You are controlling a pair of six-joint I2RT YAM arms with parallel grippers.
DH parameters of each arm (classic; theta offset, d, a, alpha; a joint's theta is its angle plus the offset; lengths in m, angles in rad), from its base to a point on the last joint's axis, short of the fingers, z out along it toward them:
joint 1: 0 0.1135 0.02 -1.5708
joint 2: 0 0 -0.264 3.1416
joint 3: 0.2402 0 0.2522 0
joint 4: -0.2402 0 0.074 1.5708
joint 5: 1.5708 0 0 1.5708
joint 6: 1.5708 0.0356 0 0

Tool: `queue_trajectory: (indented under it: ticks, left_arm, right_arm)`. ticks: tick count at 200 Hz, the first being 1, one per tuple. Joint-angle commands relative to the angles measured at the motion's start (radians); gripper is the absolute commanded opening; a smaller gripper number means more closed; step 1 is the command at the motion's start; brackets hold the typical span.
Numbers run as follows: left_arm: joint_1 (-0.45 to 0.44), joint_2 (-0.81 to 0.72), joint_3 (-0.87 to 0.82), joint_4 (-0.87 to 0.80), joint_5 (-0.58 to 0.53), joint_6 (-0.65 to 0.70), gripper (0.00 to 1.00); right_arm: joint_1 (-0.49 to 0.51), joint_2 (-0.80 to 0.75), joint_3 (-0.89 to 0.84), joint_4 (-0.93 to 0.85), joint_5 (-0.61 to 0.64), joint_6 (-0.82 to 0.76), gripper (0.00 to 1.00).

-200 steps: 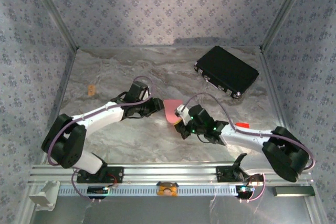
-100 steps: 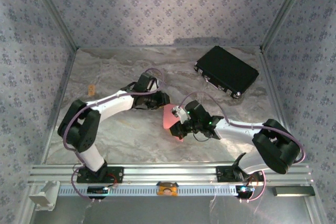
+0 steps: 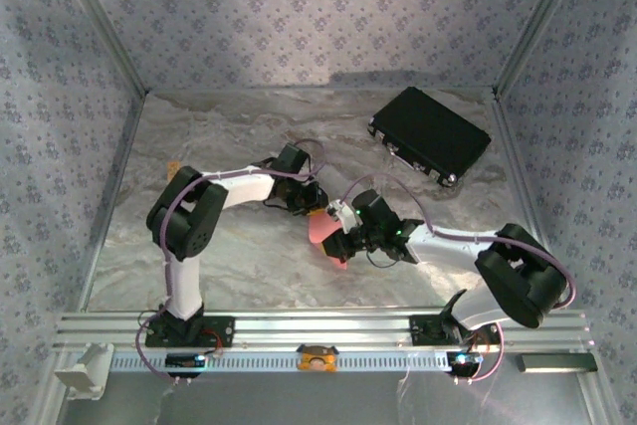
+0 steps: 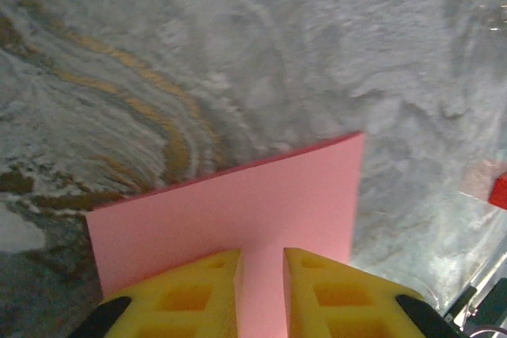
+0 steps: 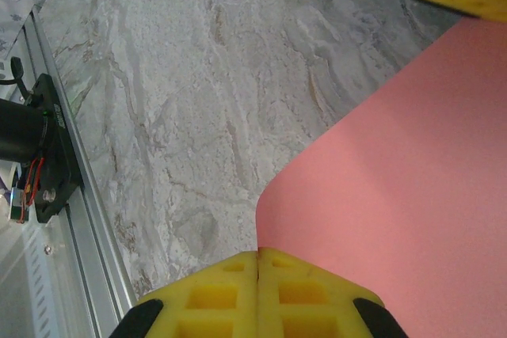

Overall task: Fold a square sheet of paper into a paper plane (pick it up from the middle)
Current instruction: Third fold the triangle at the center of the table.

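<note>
The square sheet of paper point(image 3: 322, 230) is held up off the table at one edge, nearer the arm bases than the black case point(image 3: 430, 134) and to that case's left. No crease or dart shape is visible, so this is judged an early stage with the folds outstanding. The right gripper point(image 5: 259, 262) has its fingers pressed together on one edge of the sheet. The left gripper point(image 4: 262, 263) has its fingers narrowly parted over the sheet, just short of the opposite edge, not visibly clamped. Both arms are bent at the elbow, forearms converging on the sheet.

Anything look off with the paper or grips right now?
The square sheet of paper bows instead of lying flat, pinched at one edge by the shut right gripper. The left gripper has its fingers over the sheet, a gap between them. No tear shows.
</note>
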Motion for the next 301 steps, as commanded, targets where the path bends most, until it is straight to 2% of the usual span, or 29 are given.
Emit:
queue_trajectory:
  ticks: [1,109,301]
  left_arm:
    - [-0.007,0.036,0.022,-0.038,0.016,0.041,0.19]
    - [-0.017,0.064,0.013,-0.059,-0.023,0.056,0.18]
    - [-0.019,0.052,-0.001,-0.054,-0.032,0.054,0.18]
  right_arm:
    - [-0.011,0.018,-0.007,-0.001,-0.012,0.018,0.0]
    - [-0.101,0.071,0.016,-0.073,0.035,0.009,0.0]
    - [-0.141,0.087,0.05,-0.126,0.092,0.012,0.0]
